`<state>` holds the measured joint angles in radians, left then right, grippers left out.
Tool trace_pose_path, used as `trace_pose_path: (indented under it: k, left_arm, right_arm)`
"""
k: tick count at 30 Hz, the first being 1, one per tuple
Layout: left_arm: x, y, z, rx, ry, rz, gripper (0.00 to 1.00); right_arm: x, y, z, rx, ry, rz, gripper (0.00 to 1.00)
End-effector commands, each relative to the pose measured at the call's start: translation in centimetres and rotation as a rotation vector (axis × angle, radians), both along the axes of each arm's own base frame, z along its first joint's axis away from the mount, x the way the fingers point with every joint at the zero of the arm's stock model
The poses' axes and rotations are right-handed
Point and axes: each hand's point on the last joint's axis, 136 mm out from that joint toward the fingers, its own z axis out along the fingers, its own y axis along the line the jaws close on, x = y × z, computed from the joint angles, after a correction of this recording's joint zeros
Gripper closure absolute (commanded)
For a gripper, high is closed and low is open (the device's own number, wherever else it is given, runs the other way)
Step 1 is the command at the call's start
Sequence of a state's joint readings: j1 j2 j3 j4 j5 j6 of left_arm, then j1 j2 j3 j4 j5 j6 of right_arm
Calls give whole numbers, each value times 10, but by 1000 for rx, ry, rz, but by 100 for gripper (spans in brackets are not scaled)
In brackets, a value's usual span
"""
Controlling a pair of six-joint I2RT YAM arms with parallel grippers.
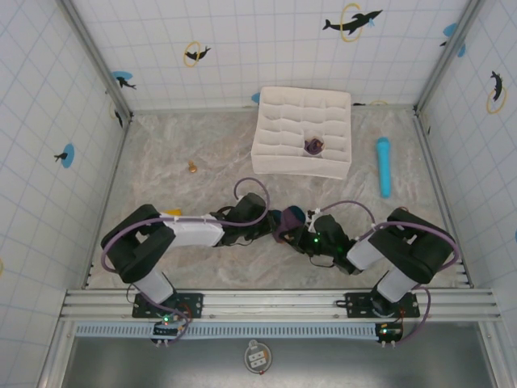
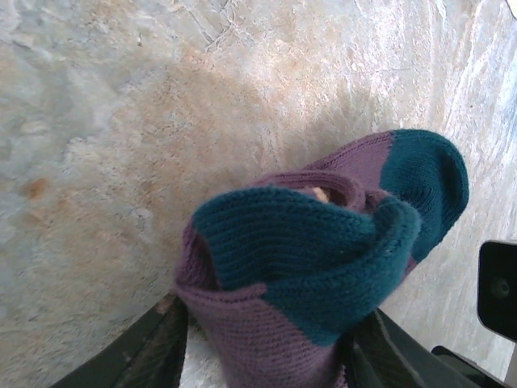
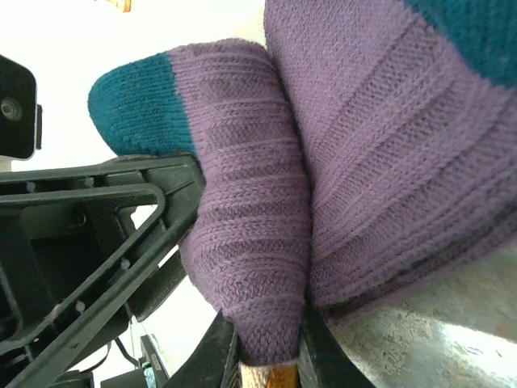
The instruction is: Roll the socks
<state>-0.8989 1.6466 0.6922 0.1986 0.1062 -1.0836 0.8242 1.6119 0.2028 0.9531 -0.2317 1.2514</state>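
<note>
White tiled walls (image 1: 242,40) with dolphin stickers stand around a marbled beige table (image 1: 186,137). At the back of it sits a white compartment box (image 1: 299,166) with a small purple roll (image 1: 313,146) in one cell. A light blue cylinder (image 1: 383,166) lies to the right of the box, and a tiny orange thing (image 1: 193,167) lies to the left.

The sock bundle (image 1: 289,220) is at the near centre, between both arms. The left wrist view shows the teal heel folded over the purple knit, and the left gripper (image 2: 266,364) closing on the bundle from both sides. The right wrist view shows the ribs up close, and the right gripper (image 3: 266,356) pinches one purple fold tightly.
</note>
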Motion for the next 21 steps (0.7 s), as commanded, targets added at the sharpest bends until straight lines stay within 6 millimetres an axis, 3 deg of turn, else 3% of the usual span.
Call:
trace_pose_path:
  k: [1,5,11,15,21]
  left_arm:
    - [-5,1,-16,49,32,-19,56]
    - [-3,8,-24,94,49,15,76]
    - [-5,16,-29,136,87,30,99]
    - [-5,19,-25,150,99,24,100]
    - [-3,26,-15,175,129,34,100]
  right_arm:
    - [-50,-55,-78,-295,267,10,95]
    - [-49,-56,-74,-291,244,16,90]
    - [-37,-50,-55,-322,107,63,74]
    - [-25,-40,-30,-378,-61,149,64]
    - [-15,-36,-2,-512,-265,246,39]
